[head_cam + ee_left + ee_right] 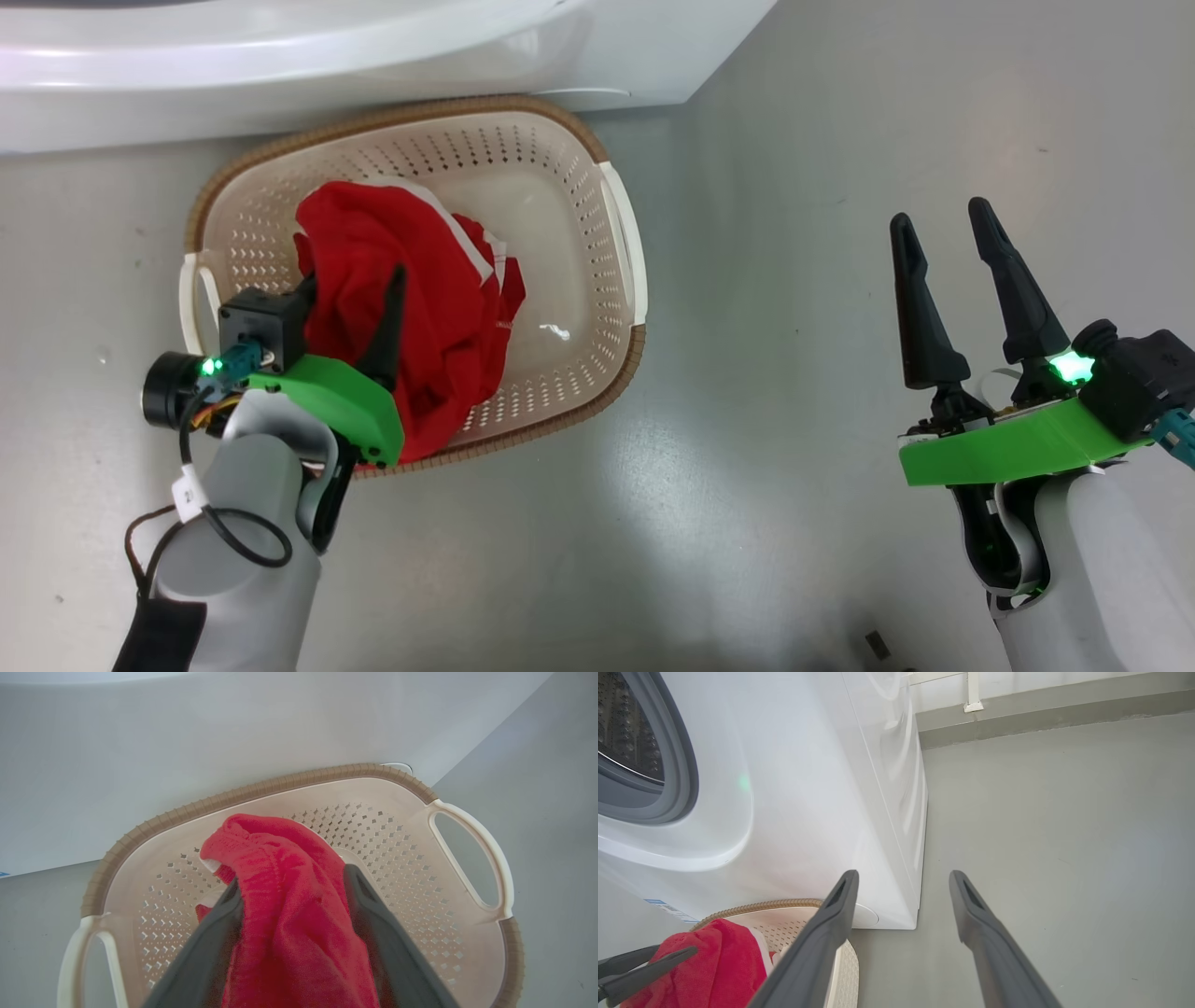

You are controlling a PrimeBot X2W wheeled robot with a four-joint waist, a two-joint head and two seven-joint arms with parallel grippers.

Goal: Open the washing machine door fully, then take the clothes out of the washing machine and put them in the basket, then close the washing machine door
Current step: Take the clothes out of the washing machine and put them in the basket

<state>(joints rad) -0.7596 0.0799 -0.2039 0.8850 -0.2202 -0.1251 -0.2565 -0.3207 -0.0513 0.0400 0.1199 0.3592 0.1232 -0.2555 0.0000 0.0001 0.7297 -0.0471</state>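
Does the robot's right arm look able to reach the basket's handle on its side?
Probably yes. The right gripper stands open over bare floor, and nothing lies between it and the near white handle of the basket. The clothes sit toward the basket's far side, out of the way.

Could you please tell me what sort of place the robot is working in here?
Most likely a laundry or utility area: a white front-loading washing machine stands on a bare grey floor, with a perforated basket holding red clothes set close against its front.
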